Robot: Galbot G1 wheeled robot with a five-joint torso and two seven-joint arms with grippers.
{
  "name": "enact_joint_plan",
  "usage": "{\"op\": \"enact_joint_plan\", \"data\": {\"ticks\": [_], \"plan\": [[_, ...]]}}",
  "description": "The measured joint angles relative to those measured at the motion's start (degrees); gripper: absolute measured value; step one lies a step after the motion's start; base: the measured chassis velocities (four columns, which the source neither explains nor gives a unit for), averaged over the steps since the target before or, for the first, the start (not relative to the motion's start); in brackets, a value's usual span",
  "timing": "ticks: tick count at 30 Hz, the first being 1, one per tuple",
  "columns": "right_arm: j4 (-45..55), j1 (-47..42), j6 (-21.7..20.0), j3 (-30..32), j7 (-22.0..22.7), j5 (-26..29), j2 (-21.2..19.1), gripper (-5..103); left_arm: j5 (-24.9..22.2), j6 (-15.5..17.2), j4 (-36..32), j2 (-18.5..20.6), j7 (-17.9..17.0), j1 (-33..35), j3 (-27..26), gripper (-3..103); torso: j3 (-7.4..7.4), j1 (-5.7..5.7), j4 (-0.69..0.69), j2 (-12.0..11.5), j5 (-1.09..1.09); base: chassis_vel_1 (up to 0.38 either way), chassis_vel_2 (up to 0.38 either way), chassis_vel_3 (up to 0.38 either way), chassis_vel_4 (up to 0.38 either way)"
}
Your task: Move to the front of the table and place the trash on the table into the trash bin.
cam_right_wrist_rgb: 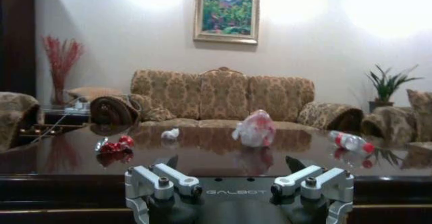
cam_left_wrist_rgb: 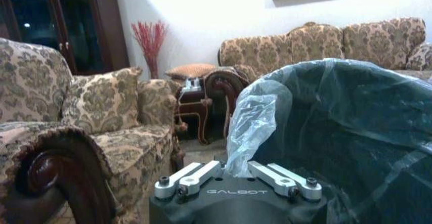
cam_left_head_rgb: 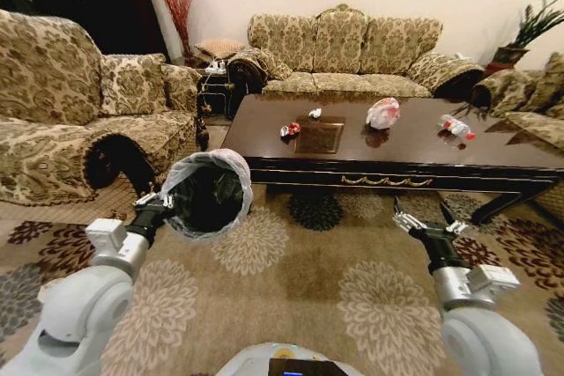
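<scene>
The dark glossy table (cam_left_head_rgb: 414, 151) stands ahead of me. On it lie a red-and-silver wrapper (cam_left_head_rgb: 289, 129), a white paper ball (cam_left_head_rgb: 315, 113), a pink-white bag bundle (cam_left_head_rgb: 383, 113) and a clear red-capped bottle (cam_left_head_rgb: 456, 127). My left gripper (cam_left_head_rgb: 159, 203) is shut on the rim of the trash bin (cam_left_head_rgb: 208, 193), held above the carpet left of the table. The left wrist view shows its fingers (cam_left_wrist_rgb: 192, 176) pinching the liner of the bin (cam_left_wrist_rgb: 351, 133). My right gripper (cam_left_head_rgb: 428, 221) hangs open before the table's front edge. From the right wrist I see the gripper (cam_right_wrist_rgb: 233, 163), wrapper (cam_right_wrist_rgb: 116, 145), paper ball (cam_right_wrist_rgb: 171, 133), bag (cam_right_wrist_rgb: 254, 129) and bottle (cam_right_wrist_rgb: 349, 141).
Patterned sofas stand at the left (cam_left_head_rgb: 62, 103) and behind the table (cam_left_head_rgb: 339, 50), an armchair at the right (cam_left_head_rgb: 533, 99). A small side table (cam_left_head_rgb: 214, 85) sits in the far corner. Open carpet (cam_left_head_rgb: 308, 297) lies between me and the table.
</scene>
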Motion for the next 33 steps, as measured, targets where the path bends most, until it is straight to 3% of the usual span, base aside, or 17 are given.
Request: {"op": "enact_joint_plan", "data": {"ticks": [33], "plan": [[-0.7, -0.2, 0.0, -0.1, -0.3, -2.2, 0.9, 100, 0.2, -0.6, 0.6, -1.2, 0.5, 0.7, 0.9, 1, 4.95, 2.55, 0.01, 7.5, 0.00, 0.000, 0.000, 0.000, 0.000]]}}
